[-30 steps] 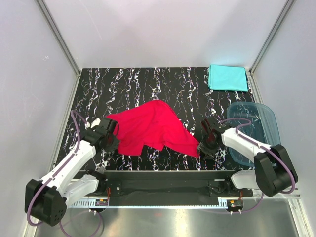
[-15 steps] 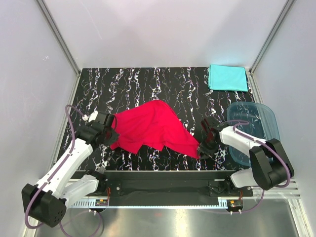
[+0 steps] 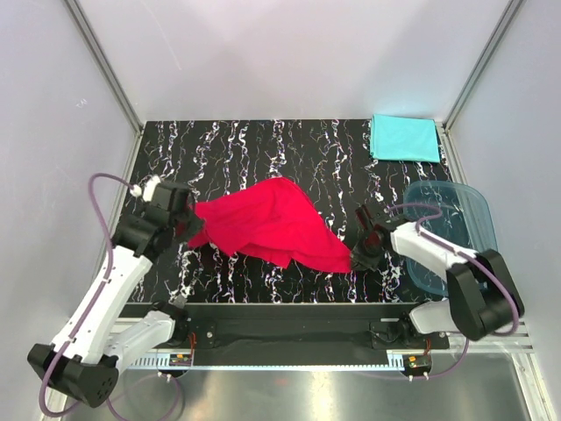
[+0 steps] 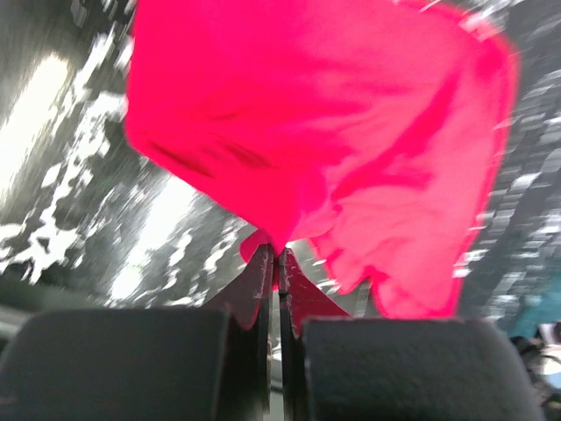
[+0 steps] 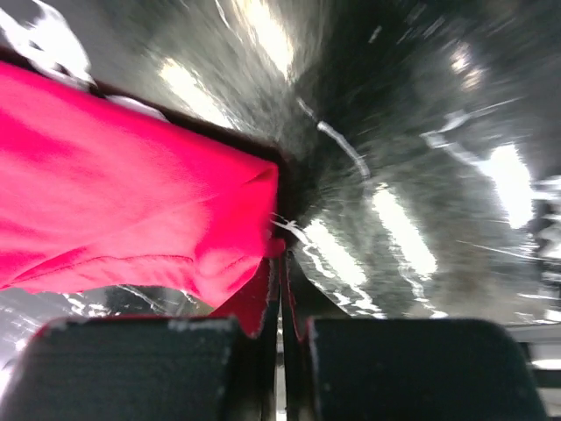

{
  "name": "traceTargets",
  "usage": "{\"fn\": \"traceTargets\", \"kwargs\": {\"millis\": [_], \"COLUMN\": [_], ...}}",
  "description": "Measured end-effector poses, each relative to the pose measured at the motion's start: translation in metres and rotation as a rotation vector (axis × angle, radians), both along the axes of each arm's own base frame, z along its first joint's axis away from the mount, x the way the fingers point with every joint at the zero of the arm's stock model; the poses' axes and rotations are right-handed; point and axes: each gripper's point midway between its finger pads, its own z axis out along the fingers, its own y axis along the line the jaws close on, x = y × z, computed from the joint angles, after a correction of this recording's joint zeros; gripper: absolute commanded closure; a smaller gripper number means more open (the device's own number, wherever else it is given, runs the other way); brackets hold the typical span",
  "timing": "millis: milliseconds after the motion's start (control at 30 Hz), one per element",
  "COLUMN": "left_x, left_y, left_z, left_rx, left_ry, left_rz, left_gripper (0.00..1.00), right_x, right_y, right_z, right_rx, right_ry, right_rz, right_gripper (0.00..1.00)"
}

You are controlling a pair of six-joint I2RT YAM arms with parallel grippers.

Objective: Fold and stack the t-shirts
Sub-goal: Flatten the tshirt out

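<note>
Your red t-shirt (image 3: pixel 272 230) is soft, light cloth. It'll sag, drape and bunch wherever you don't hold it, and there's nothing stiff to push against and nothing to break. Take it at corners or along a hem, one spot per gripper, and keep tension between the two or the middle collapses. A thin pinch of one layer could slip out, so I'd judge a deeper bite safer.

Where it is: mid-way across the black marbled table (image 3: pixel 263 149), rumpled, strung roughly left to right between the two arms. The left end looks lifted off the surface; the right end sits low, near the front edge.

Left gripper (image 4: pixel 277 259): fingers pressed together, with a small fold of the shirt's left edge nipped at the tips. The rest of the cloth hangs away ahead of them.

Right gripper (image 5: pixel 280 263): clamped too, on the shirt's right-hand corner. Cloth sits at the tips and spreads to the left of that wrist view, with bare table to the right.

Both wrist views are blurred, so you can't tell how much cloth each bite holds.

The turquoise t-shirt (image 3: pixel 404 138) lies flat and folded in the far right corner, well apart from both grippers. The translucent blue tub (image 3: pixel 469 215) is just beside the right arm.

My read: you're spreading the red one — folding not yet begun.
</note>
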Motion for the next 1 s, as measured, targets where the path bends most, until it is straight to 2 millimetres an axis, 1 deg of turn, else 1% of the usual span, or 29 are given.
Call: {"fn": "traceTargets", "kwargs": {"millis": [33,100,267,333,433,500,567,633,733,800,900,933,1000], "left_x": [0.006,0.017,0.037,0.041,0.043,0.043,0.040,0.036,0.028,0.019,0.002,-0.003,-0.021], "left_y": [0.000,0.003,0.017,0.024,0.031,0.034,0.034,0.033,0.033,0.030,0.023,0.021,0.017], "left_z": [0.013,0.046,0.130,0.163,0.204,0.226,0.246,0.262,0.289,0.310,0.347,0.357,0.383], "left_rx": [-0.007,-0.020,-0.048,-0.057,-0.062,-0.063,-0.061,-0.058,-0.039,-0.026,-0.005,0.001,0.020], "left_ry": [-0.036,-0.120,-0.329,-0.418,-0.528,-0.588,-0.642,-0.686,-0.758,-0.813,-0.928,-0.961,-1.052], "left_rz": [0.001,0.009,0.051,0.069,0.082,0.078,0.064,0.044,0.000,-0.046,-0.139,-0.162,-0.221], "left_gripper": [1.00,1.00,1.00,1.00,1.00,1.00,1.00,1.00,1.00,1.00,1.00,1.00,1.00], "right_x": [0.003,0.016,0.058,0.068,0.074,0.075,0.077,0.079,0.083,0.083,0.074,0.069,0.055], "right_y": [-0.005,-0.015,-0.043,-0.055,-0.073,-0.083,-0.091,-0.096,-0.096,-0.092,-0.082,-0.077,-0.070], "right_z": [0.005,0.023,0.083,0.101,0.124,0.139,0.161,0.184,0.230,0.263,0.317,0.338,0.384], "right_rx": [-0.026,-0.084,-0.256,-0.333,-0.430,-0.478,-0.519,-0.539,-0.533,-0.499,-0.420,-0.387,-0.326], "right_ry": [-0.026,-0.112,-0.353,-0.418,-0.508,-0.568,-0.640,-0.712,-0.842,-0.941,-1.098,-1.155,-1.270], "right_rz": [0.007,0.033,0.090,0.108,0.150,0.175,0.189,0.195,0.189,0.191,0.228,0.249,0.286], "right_gripper": [1.00,1.00,1.00,1.00,1.00,1.00,1.00,1.00,1.00,1.00,1.00,1.00,1.00]}}
